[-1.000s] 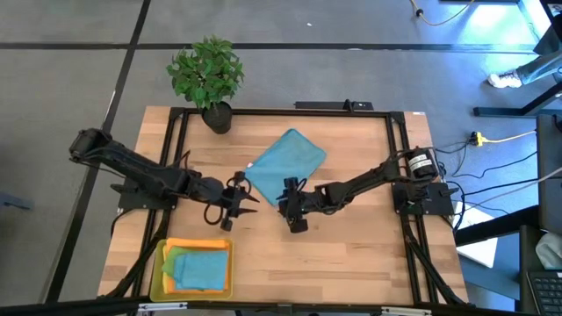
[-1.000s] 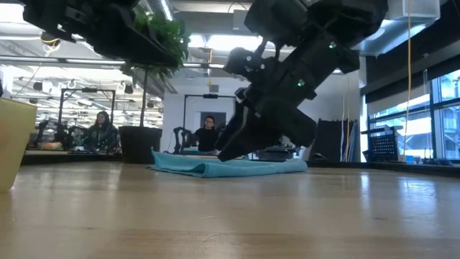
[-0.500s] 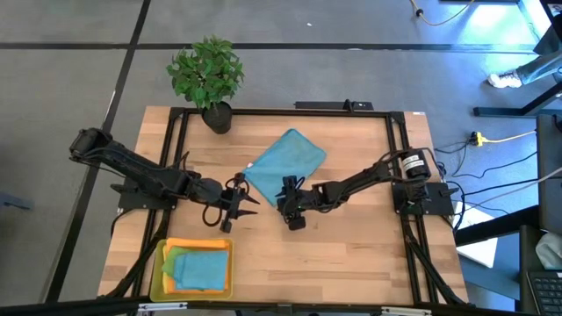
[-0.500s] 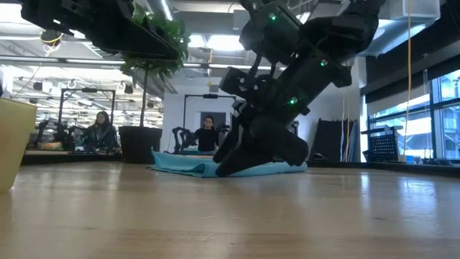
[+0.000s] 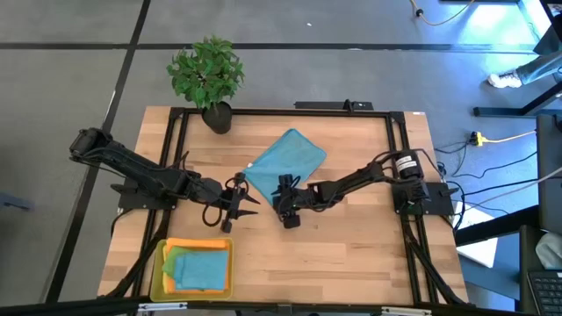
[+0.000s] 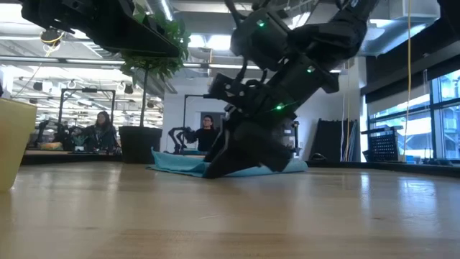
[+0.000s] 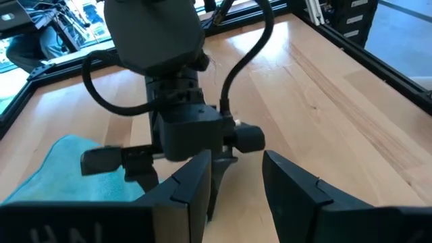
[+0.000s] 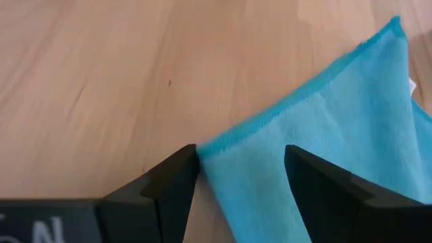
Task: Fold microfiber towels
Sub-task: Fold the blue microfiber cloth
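Where wooden table [image 5: 351,254], grey floor [image 5: 70,88]

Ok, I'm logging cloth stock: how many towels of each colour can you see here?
Teal-blue: 2, the spread towel and the top towel in the tray
Green towel: 1
Orange towel: 1
Total: 4 in view; a yellow one can't be told from the tray.

Even, bright overhead light falls on the table [image 5: 351,254]; shadows beneath both arms are faint; ceiling lights [image 6: 208,43] glare at table height, leaving the arms as dark silhouettes; the wood between the left fingers [image 7: 196,185] shines; the towel [image 8: 337,148] edge beyond the right fingers [image 8: 172,182] blurs.
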You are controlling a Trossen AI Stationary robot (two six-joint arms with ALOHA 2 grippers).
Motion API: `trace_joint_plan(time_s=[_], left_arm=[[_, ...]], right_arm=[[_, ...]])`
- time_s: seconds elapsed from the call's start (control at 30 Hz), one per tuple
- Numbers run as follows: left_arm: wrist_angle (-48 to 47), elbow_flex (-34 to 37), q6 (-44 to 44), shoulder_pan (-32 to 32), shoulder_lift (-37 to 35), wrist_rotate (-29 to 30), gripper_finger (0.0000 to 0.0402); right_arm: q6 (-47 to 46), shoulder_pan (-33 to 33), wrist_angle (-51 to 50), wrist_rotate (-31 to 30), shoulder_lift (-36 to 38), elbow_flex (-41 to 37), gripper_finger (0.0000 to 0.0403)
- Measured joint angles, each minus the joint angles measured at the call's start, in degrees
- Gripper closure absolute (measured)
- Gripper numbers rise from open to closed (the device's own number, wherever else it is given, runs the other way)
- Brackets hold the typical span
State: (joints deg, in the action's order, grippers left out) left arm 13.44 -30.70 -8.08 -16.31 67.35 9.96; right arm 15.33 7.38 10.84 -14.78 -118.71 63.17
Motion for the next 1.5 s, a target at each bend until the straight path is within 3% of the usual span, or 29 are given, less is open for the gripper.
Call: trace_joint_plan(time_s=[0.17,0.53,0.8,1.13,1.37,1.5], left_arm=[[-0.01,0.0,0.02,0.0,0.0,0.0,0.0276],[-0.1,0.0,0.03,0.0,0.0,0.0,0.0276],[-2.62,-0.02,0.71,0.0,0.0,0.0,0.0276],[-7.18,-0.11,-0.34,0.09,4.27,0.53,0.0276],[-8.59,-0.25,-5.95,0.23,10.89,9.9,0.0275],[-9.17,-1.27,-6.15,1.07,12.61,12.19,0.0255]], right_arm=[[-0.06,-0.22,-4.04,-0.15,-2.65,3.48,0.0189],[0.11,0.47,-6.81,-3.95,-3.04,3.94,0.0278],[-1.7,2.37,-9.57,-5.95,-0.78,3.46,0.039],[-9.83,3.67,-14.54,-7.41,5.52,2.76,0.0396],[-12.22,3.67,-16.18,-8.98,7.97,2.78,0.0399],[-12.72,3.67,-16.26,-9.62,9.52,2.82,0.0399]])
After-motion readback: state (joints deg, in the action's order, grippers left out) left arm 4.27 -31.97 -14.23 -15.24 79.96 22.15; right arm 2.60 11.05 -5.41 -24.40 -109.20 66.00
